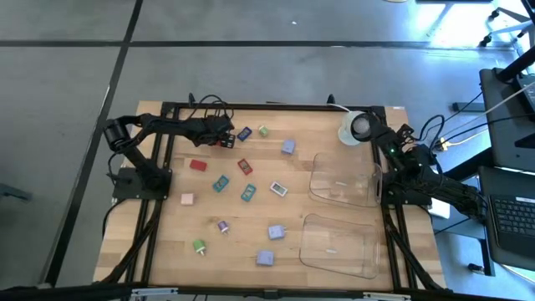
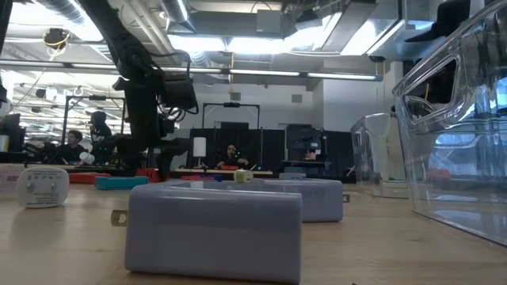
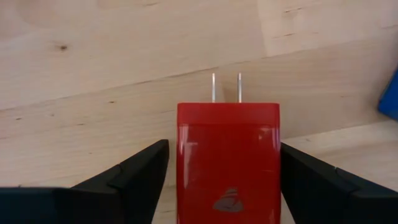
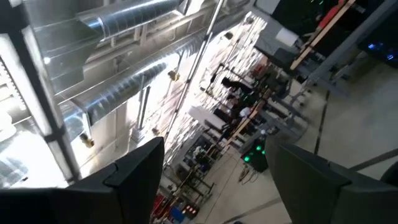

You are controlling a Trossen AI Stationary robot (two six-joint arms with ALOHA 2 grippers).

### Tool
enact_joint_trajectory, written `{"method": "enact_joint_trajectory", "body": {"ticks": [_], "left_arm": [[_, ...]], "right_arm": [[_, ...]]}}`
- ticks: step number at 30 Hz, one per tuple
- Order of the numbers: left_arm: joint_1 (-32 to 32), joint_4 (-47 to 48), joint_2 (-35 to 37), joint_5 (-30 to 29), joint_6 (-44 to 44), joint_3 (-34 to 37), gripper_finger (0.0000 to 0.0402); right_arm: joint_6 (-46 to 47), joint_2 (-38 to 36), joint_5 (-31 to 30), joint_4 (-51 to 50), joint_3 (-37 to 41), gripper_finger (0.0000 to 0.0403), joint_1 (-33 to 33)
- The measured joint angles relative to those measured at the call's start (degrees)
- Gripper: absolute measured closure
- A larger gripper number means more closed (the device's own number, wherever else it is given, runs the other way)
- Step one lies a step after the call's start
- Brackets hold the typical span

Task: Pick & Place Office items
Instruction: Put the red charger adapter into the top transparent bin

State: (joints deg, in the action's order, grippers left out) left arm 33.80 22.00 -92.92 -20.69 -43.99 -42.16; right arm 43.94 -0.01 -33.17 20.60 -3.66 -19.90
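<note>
**One red plug-in adapter framed between spread jaws**

Two dark fingers (image 3: 134,180) of the left gripper (image 3: 224,180) are seen spread to either side of a red adapter (image 3: 227,162), with a sliver of bare wood visible between each finger and the glossy casing, so no contact is shown. The adapter is centred between the jaws, lying flat on the wooden table (image 3: 93,74). Its two metal prongs (image 3: 226,87) point straight ahead, away from the jaws.

The casing is judged to be stiff, light and smooth, so some slip under a weak pinch is possible. The flat long sides facing the fingers are the best place to be gripped; the thin prongs should be left alone, since they could bend.

Just beyond the jaws and off to one side, an edge of a blue piece (image 3: 390,96) is glimpsed.

Farther off, in the high view, other small coloured pieces are scattered over the table, and two clear trays (image 1: 344,177) lie toward the right arm's side.

Farthest away, the right gripper (image 1: 361,127) is held near the far table edge, its fingers apart and nothing between them.
</note>
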Motion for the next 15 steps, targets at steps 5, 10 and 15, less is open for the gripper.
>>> {"method": "enact_joint_trajectory", "body": {"ticks": [5,10,15], "left_arm": [[0.0,0.6,1.5,1.6,0.2,0.3,0.0193],[0.0,0.4,3.6,5.5,0.2,0.3,0.0198],[-1.5,-3.4,7.6,8.9,0.8,0.3,0.0198]], "right_arm": [[0.3,0.0,-3.7,-0.1,0.0,0.012,0.0],[0.4,0.0,0.2,-0.1,0.0,0.012,0.0],[-1.9,0.1,2.3,-0.7,-0.4,0.012,0.0]]}}
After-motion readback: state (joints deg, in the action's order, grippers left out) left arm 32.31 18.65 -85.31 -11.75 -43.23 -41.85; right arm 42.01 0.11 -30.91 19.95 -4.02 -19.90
